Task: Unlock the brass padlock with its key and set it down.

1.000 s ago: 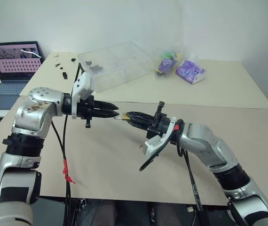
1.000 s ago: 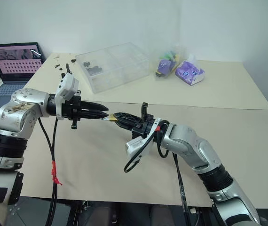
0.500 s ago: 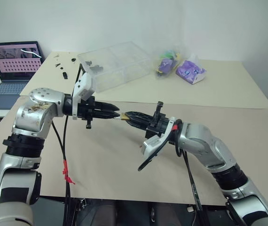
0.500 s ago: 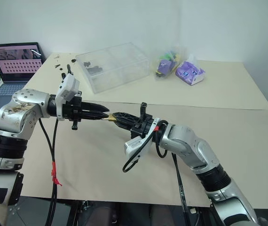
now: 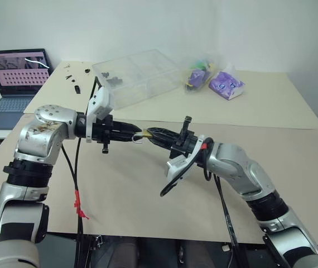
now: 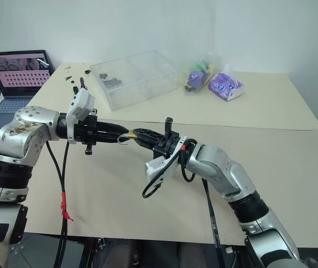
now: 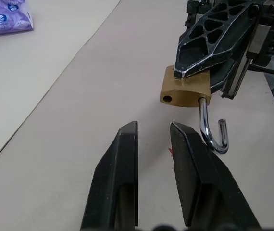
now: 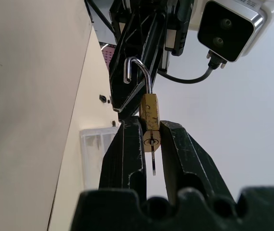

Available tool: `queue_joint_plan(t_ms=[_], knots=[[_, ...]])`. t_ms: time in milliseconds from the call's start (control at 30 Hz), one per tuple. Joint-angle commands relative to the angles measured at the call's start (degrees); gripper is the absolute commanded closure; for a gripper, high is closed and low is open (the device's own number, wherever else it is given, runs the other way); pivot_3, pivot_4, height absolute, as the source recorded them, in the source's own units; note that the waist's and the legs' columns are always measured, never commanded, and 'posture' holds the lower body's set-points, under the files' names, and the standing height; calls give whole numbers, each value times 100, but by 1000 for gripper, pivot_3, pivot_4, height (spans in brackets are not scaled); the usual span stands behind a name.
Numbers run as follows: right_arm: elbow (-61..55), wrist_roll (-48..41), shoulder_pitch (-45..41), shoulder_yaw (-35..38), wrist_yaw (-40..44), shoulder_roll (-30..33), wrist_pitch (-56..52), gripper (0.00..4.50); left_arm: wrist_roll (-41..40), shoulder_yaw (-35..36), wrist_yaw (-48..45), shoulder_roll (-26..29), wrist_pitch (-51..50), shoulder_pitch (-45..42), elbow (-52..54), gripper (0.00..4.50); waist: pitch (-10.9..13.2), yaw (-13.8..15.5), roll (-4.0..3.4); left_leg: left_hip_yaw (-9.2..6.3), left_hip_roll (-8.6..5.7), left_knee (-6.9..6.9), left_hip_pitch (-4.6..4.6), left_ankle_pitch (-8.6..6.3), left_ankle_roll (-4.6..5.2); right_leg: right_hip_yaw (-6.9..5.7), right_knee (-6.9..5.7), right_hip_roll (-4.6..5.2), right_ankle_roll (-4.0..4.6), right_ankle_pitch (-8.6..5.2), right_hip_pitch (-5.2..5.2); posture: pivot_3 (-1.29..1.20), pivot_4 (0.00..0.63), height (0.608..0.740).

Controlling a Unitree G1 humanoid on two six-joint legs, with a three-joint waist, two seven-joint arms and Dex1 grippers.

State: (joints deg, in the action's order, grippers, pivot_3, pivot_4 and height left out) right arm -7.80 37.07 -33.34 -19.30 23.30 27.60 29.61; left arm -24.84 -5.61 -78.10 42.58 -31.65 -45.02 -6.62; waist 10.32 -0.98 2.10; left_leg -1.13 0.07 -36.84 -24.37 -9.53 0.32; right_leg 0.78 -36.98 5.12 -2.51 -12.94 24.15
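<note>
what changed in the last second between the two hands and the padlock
The right hand, gripping the brass padlock, has edged toward the left hand, so the gap between the two sets of fingertips has narrowed. The shackle now hangs open beside the left fingers. The left hand stayed put and slightly open; the clear box, laptop and bags are unmoved.

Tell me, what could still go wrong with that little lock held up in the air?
1. The right tool pinches only the padlock body's sides, well above the table; a slip would drop it.
2. The open shackle hangs right beside the slightly open left tool; moving either arm could snag it and twist the lock loose.
</note>
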Motion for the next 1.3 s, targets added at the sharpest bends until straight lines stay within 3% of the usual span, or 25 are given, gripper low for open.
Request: queue_joint_plan(t_ms=[33, 367, 600, 800, 1100, 1300], knots=[[-76, 6, -153, 149, -149, -29, -41, 4422, -105, 153, 20, 52, -55, -54, 220, 3389, 0, 0, 0, 0, 0, 0, 0, 0, 0, 0, 0, 0, 0, 0, 0, 0, 150, 740], [-98, -54, -68, 244, -178, -2, -162, 4422, -89, 182, -51, 165, -45, 58, 230, 3389, 0, -5, 0, 0, 0, 0, 0, 0, 0, 0, 0, 0, 0, 0, 0, 0, 150, 740], [95, -202, 535, 538, -191, 423, -259, 4422, 201, 226, -404, 916, 560, 814, 313, 3389, 0, -7, 0, 1, 0, 1, 0, 0, 0, 1, 1, 2, 14, 6, 1, 0, 150, 740], [90, -548, 1447, -287, 809, 768, 39, 4422, -106, 411, -354, 1048, 424, 1446, 1116, 3389, 1, 26, 1, 2, 4, 2, -1, -1, 0, -2, 6, 6, 47, -27, -4, 0, 150, 740], [513, -561, 1045, -631, 1091, 578, 186, 4422, -590, 273, -437, 1116, -82, 1901, 2158, 3389, 3, -21, 4, 13, 31, 1, 9, -1, -1, 1, 4, -16, 45, -25, -2, 0, 150, 740], [799, -379, 809, -589, 884, 477, 188, 4422, -284, 183, -447, 1237, 318, 2332, 2199, 3389, 4, 9, 5, 16, 67, 2, 10, -4, -5, 4, 3, -55, 66, -25, 2, 0, 150, 740]])
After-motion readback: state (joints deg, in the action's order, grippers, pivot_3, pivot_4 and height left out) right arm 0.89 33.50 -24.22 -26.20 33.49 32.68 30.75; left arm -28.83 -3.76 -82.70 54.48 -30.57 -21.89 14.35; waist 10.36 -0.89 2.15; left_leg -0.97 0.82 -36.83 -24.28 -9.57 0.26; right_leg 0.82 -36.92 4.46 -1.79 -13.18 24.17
